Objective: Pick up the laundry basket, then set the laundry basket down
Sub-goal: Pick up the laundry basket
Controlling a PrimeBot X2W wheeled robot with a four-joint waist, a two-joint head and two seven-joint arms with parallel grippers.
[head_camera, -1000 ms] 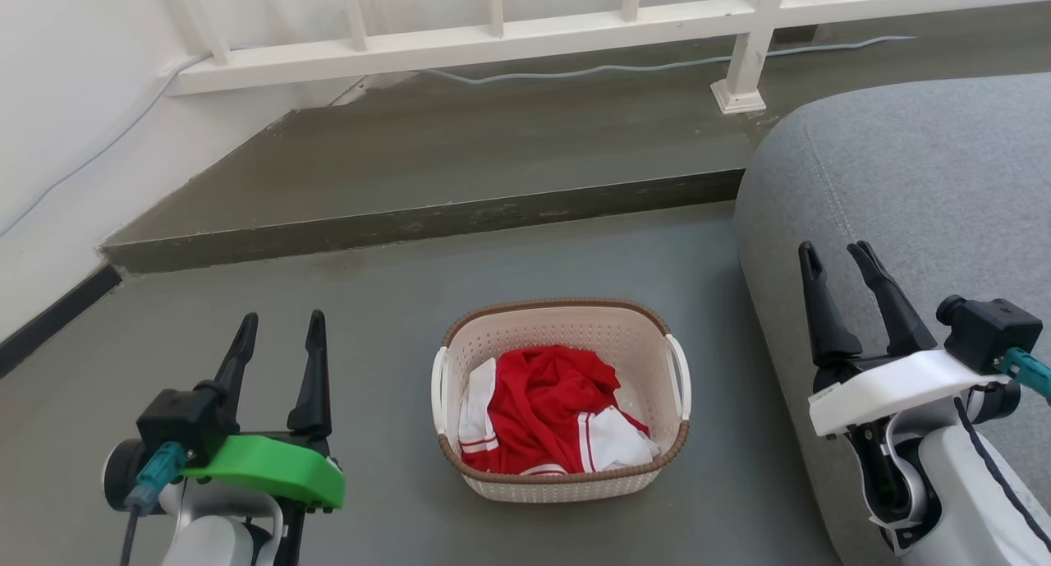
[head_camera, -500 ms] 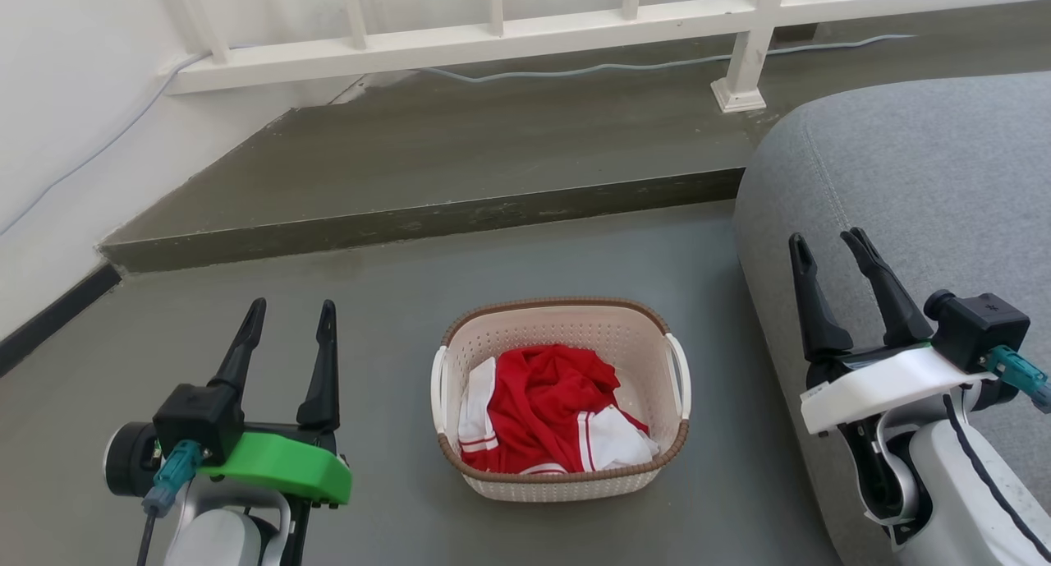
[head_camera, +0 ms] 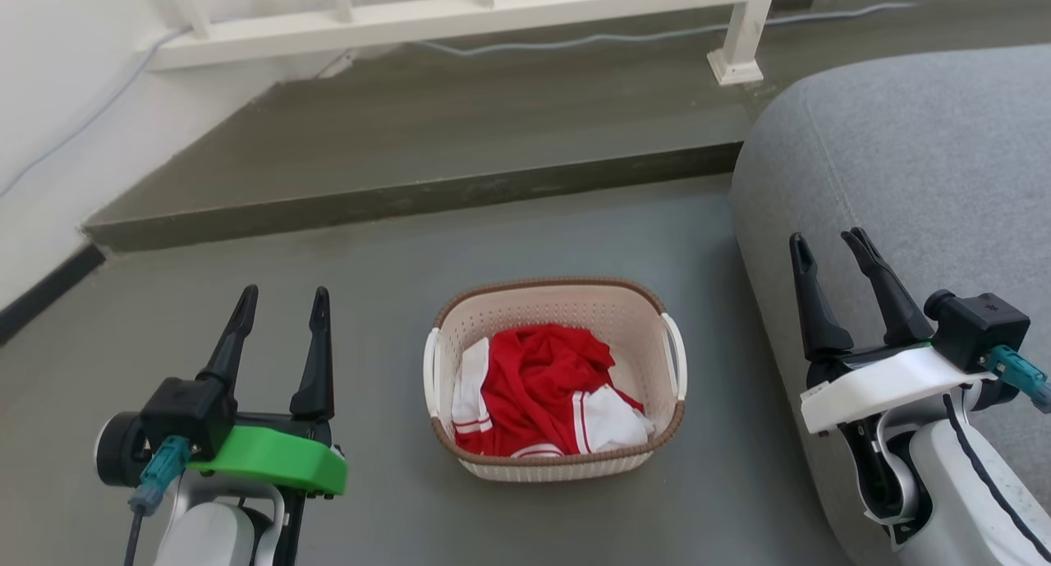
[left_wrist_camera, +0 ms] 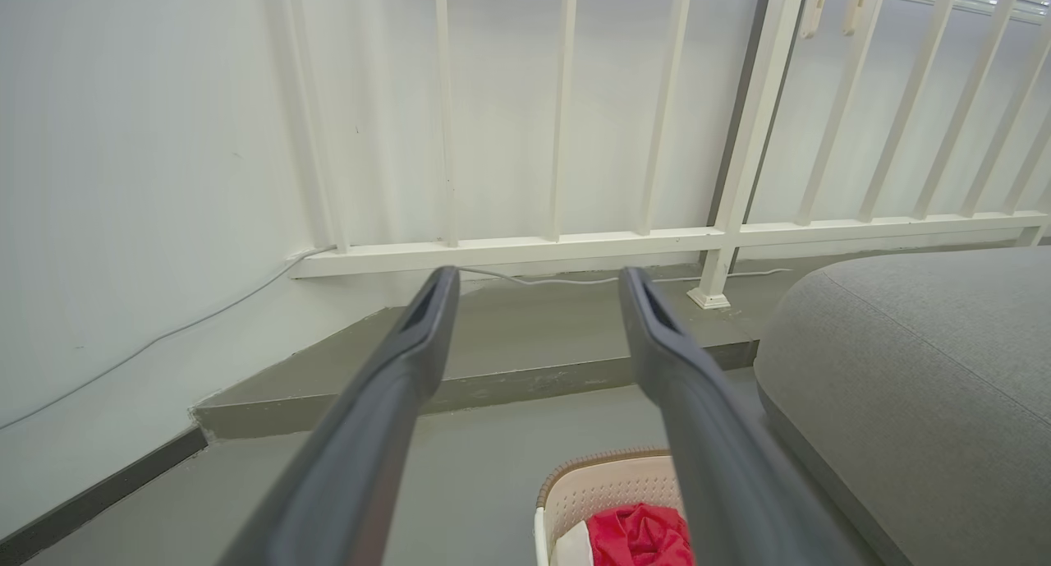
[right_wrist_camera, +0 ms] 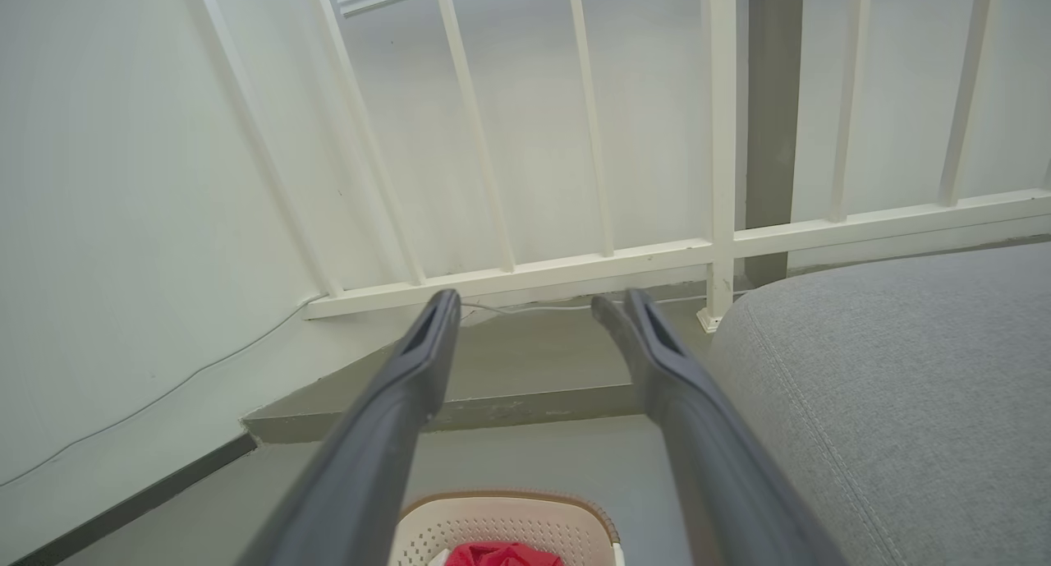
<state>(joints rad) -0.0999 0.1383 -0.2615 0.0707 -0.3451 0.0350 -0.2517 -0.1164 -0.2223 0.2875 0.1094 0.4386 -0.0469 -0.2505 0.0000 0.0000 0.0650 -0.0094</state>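
Cream-white perforated plastic laundry basket is sitting untouched between left gripper and right gripper, jaws apart. Lifting and setting-down are remaining.

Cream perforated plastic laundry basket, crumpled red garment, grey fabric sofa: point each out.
Cream perforated plastic laundry basket [head_camera: 550,467], head view, near outer wall.
Crumpled red garment [head_camera: 542,377], head view, its middle folds.
Grey fabric sofa [head_camera: 903,155], head view, top surface.

We see a grey sofa at right, a white railing above a raised step, and a pale cable lying on it.
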